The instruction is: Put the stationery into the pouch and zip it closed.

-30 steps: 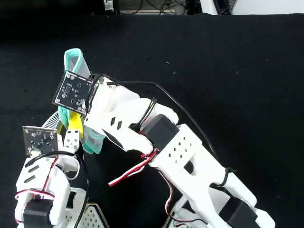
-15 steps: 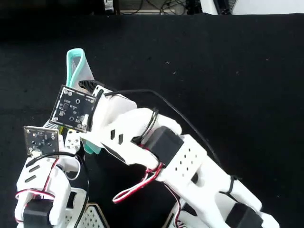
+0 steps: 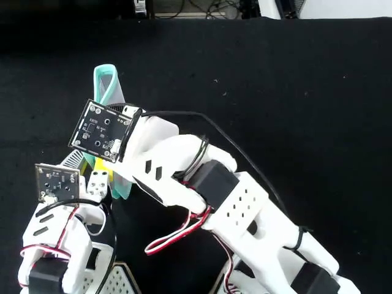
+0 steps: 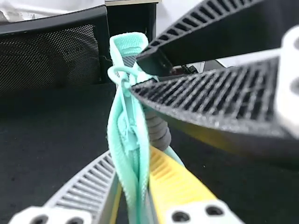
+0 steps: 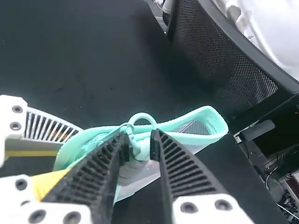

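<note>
1. Pouch (image 3: 105, 78): mint-green and standing on edge at the upper left of the high view, over the black table (image 3: 306, 92). Its contents are hidden, so it cannot be told whether the stationery is inside.
2. Left gripper (image 4: 133, 198): clenched on the near end of the pouch at the bottom centre of the left wrist view. The grey ribbed finger lies on one face and the yellow-padded finger on the other.
3. Right gripper (image 5: 138, 136): closing on the zipper pull (image 5: 140, 122) at the centre of the right wrist view. The black ribbed fingers are almost touching, and the pull's ring loops just above their tips.
4. Step in hand, by judgement: taking hold of the zipper pull to close the pouch.
5. Direction of pull: the right gripper should travel along the seam, not across it or upward. A sideways tug would probably twist the fabric and bind the zipper.
6. Anchoring: the left gripper serves as the fixed end. A firm clamp there lets the seam go taut between the two grippers.
7. Likely fault: the pull is thin and will be held only at the fingertips, so a slow, even draw is less likely to let it slip free.
</note>
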{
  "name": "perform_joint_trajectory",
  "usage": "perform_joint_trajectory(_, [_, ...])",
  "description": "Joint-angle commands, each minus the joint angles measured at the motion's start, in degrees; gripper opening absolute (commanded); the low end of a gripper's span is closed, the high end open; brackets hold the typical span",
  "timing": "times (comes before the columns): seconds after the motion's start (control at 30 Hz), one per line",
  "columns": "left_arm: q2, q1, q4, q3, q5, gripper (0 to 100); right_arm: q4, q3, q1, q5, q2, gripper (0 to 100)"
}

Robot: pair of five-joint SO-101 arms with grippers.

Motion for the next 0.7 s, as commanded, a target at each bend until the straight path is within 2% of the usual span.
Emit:
perform_joint_trajectory(0.0, [0.2,1.5,0.5,-1.9,0.2,3,-1.5,-0.4,1.3,-0.5,0.5,8.6])
perform_joint_trajectory(0.1, [0.2,1.5,0.5,-2.0,0.2,3,-1.5,-0.4,1.3,-0.3,0.7,7.8])
perform_joint_trajectory(0.2, [0.2,1.0,0.5,-2.0,0.1,3,-1.5,-0.6,1.5,-0.2,0.7,0.8])
perform_joint_trajectory(0.43, [0.2,0.9,0.5,-2.2,-0.3,3,-3.0,-0.6,7.4,-0.1,0.6,1.3])
perform_joint_trajectory(0.67, [0.2,0.9,0.6,-3.0,-0.4,3,-3.0,-0.4,7.5,-0.1,0.7,1.3])
